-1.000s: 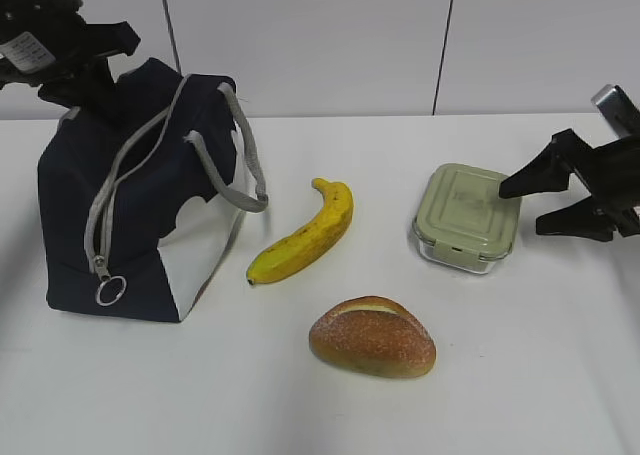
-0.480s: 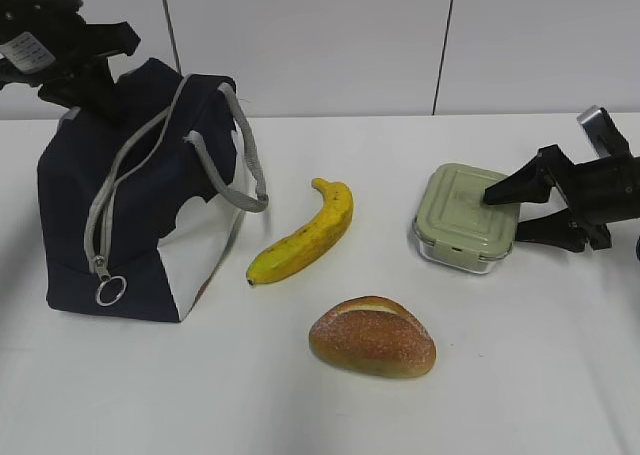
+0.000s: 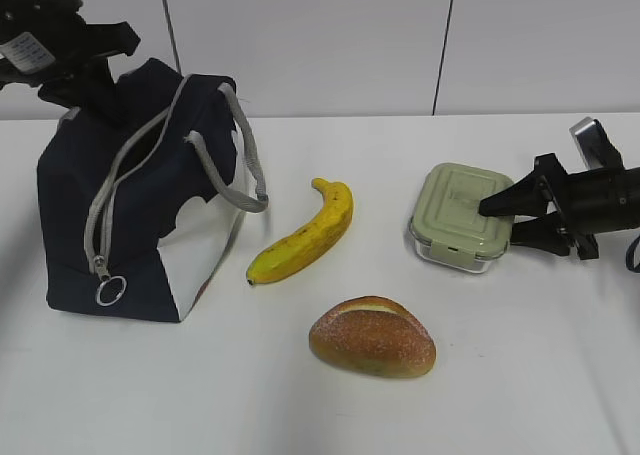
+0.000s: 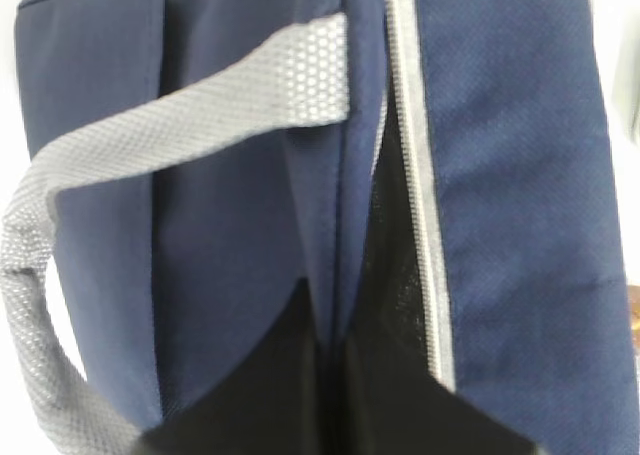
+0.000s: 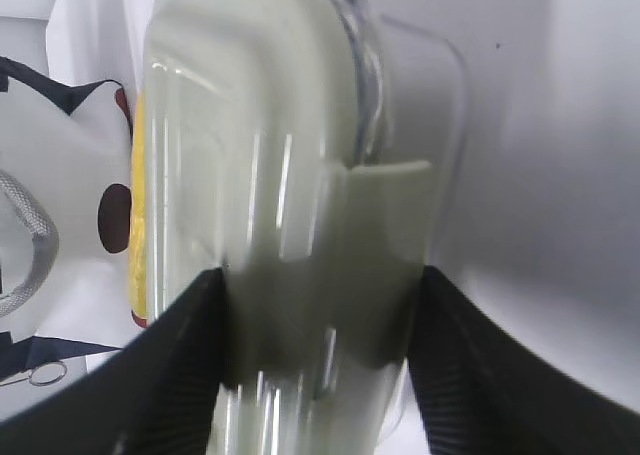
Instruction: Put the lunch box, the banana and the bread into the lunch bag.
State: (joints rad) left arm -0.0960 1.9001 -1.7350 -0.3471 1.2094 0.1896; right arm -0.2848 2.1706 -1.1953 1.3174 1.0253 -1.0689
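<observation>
The navy lunch bag [image 3: 130,225] stands at the left with its zipper open. My left gripper [image 3: 97,100] is shut on the bag's top rear fabric; in the left wrist view [image 4: 325,335] the jaws pinch navy cloth [image 4: 500,175] beside the zipper. The banana [image 3: 305,235] lies mid-table. The bread [image 3: 372,337] sits in front of it. The lunch box [image 3: 455,215] with its sage-green lid is at the right. My right gripper [image 3: 500,221] is open, and its jaws straddle the box's right edge; the box [image 5: 290,175] fills the gap between them [image 5: 318,305].
The bag's grey handles [image 3: 245,165] hang toward the banana, and its ring pull [image 3: 110,290] dangles at the front. A white wall stands behind the white table [image 3: 520,375]. The banana also shows as a yellow strip in the right wrist view [image 5: 138,205].
My right gripper has moved left and down onto the lunch box's right edge, nudging the box slightly left. The left gripper and the bag have not moved.
</observation>
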